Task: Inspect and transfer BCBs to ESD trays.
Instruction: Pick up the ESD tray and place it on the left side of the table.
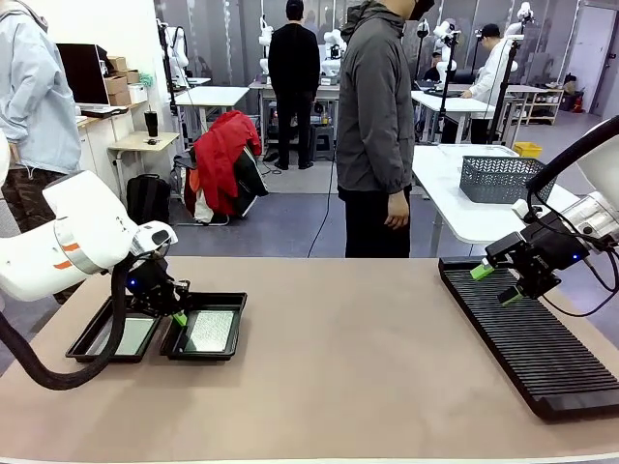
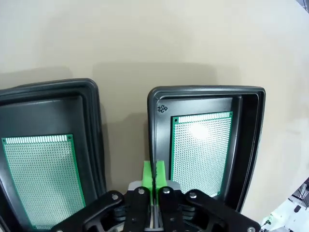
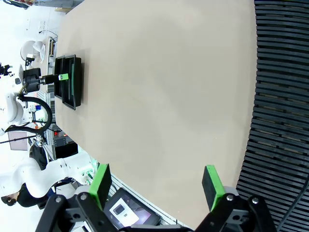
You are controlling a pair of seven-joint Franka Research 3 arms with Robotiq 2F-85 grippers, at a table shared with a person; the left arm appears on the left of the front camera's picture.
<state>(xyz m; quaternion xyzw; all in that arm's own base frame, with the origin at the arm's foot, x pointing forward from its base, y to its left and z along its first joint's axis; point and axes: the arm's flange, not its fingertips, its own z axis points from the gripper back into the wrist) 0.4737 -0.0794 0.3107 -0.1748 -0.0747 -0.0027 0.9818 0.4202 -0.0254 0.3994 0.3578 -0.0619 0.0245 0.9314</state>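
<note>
**Two boards lie in two trays; left jaws closed on the right tray's rim**

Two black ESD trays sit side by side at the table's left end, with a clear gap between their rims. The left tray point(image 1: 85, 345) point(image 2: 91, 125) and the right tray point(image 1: 237, 319) point(image 2: 251, 145) are shallow, with raised flared rims and rounded corners. Each holds one BCB lying flat: the board in the left tray point(image 1: 131, 334) point(image 2: 41, 179) and the board in the right tray point(image 1: 210, 331) point(image 2: 200, 150). In the wrist view both boards show a green face with a fine grid of dots; from the front they look pale with glare.

The left gripper point(image 1: 178, 316) point(image 2: 153, 176) is at the right tray's left rim, green pads pressed together on it. The right gripper point(image 1: 495, 283) point(image 3: 157, 186) hovers over the far end of the long black slotted rack point(image 1: 542, 348) point(image 3: 280, 106) at the table's right, jaws spread wide and empty.

A person point(image 1: 375, 126) stands beyond the far edge.
</note>
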